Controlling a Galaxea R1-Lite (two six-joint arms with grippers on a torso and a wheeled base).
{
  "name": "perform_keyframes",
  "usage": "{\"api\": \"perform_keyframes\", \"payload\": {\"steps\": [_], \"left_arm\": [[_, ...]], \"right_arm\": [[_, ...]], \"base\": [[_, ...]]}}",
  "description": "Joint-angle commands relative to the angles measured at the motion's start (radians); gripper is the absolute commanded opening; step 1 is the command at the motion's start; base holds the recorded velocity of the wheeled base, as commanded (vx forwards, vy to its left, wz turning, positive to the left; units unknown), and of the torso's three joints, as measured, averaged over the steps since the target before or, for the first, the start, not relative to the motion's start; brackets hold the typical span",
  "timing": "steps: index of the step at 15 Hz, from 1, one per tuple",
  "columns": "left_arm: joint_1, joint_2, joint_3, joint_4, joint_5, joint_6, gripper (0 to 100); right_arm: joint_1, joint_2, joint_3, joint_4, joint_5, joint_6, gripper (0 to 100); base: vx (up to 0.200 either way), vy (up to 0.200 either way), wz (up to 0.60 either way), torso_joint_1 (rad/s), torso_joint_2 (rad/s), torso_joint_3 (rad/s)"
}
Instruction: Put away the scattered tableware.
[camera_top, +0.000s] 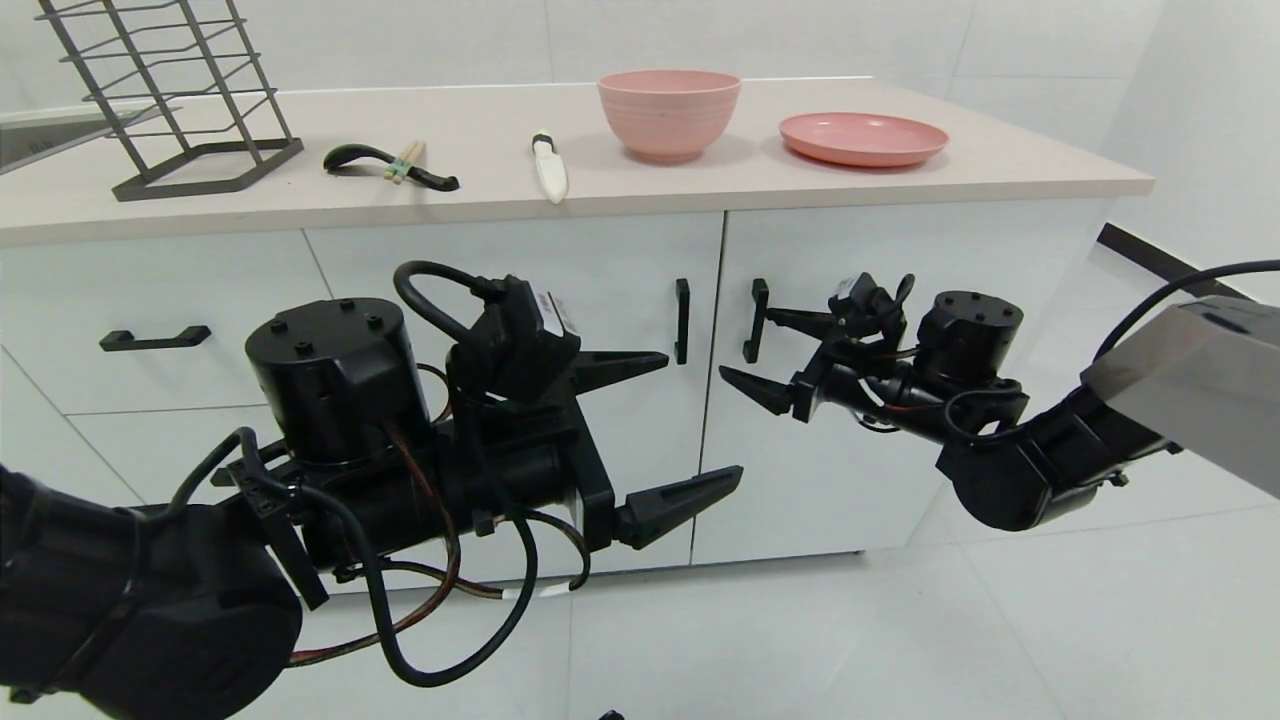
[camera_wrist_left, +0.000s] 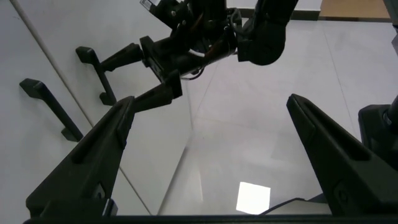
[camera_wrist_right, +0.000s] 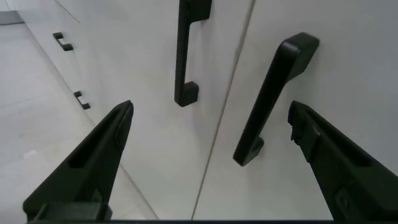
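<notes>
Left gripper and right gripper hang wide open before cabinet doors. Pink bowl and pink plate sit on the counter.

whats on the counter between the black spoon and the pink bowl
A white knife-shaped utensil lies on the countertop between the black spoon and the pink bowl, apart from both. This shows in the head view.
</notes>
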Motion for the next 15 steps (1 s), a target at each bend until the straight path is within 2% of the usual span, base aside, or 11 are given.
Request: {"api": "perform_keyframes", "payload": {"steps": [1,6,9,12,15], "left_arm": [[0.001,-0.005,-0.004,0.000,0.000,0.000,100],[0.001,-0.007,-0.004,0.000,-0.002,0.000,100],[0.001,-0.010,-0.007,0.001,-0.005,-0.004,100],[0.002,0.021,-0.043,0.003,-0.008,-0.007,100],[0.002,0.064,-0.093,0.004,-0.009,-0.007,100]], "right_arm": [[-0.001,0.018,-0.012,-0.001,0.025,0.000,100],[-0.008,0.076,-0.100,-0.001,0.047,0.003,100],[-0.007,0.093,-0.096,-0.051,0.111,0.007,100],[-0.004,0.090,-0.024,-0.143,0.174,0.058,100],[-0.005,0.061,0.034,-0.189,0.185,0.069,100]], "base": [[0.000,0.000,0.00,0.000,0.00,0.000],[0.000,0.000,0.00,0.000,0.00,0.000],[0.000,0.000,0.00,0.000,0.00,0.000],[0.000,0.000,0.00,0.000,0.00,0.000],[0.000,0.000,0.00,0.000,0.00,0.000]]}}
